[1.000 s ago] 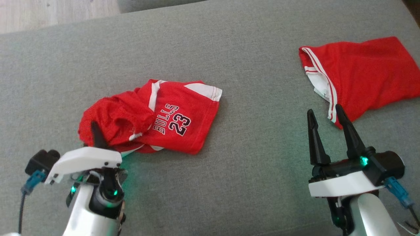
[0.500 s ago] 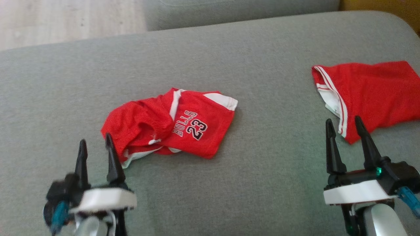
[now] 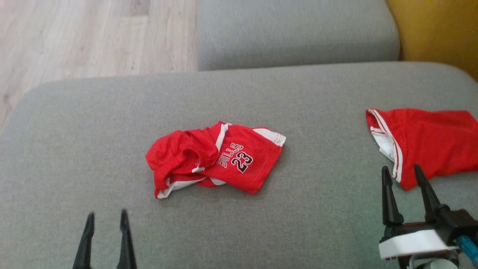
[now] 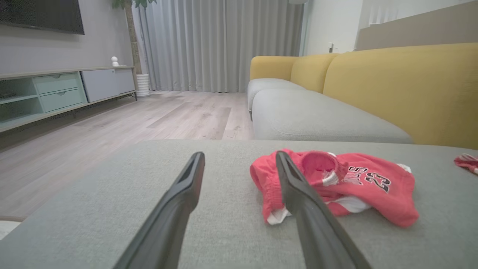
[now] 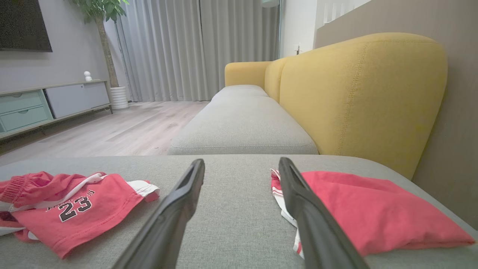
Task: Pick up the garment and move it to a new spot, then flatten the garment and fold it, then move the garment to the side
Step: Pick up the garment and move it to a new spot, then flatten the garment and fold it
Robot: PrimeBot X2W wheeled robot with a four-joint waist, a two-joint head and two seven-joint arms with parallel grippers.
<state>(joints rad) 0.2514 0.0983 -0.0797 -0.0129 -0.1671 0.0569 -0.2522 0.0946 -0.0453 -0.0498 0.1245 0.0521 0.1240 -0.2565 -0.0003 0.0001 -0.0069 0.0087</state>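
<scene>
The soft red shorts [image 3: 214, 158], bunched up in the middle of the rough grey sofa [image 3: 74, 130], have been let go by the left end effector [image 3: 106, 215], now pulled back with fingers apart; the right end effector [image 3: 400, 170] is also held apart.

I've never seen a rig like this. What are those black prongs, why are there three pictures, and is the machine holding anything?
This is a robot with two arms. The black prongs are the fingers of its grippers, which serve as hands. The view from above comes from a camera on its head. There the left gripper is at the lower left and the right gripper at the lower right. The other two pictures come from a camera on each wrist, looking along that hand's own fingers. On the grey cushion lies a crumpled garment, red and printed Bulls 23. A second garment, also red, lies flatter to the right. Both grippers are open and hold nothing.
</scene>
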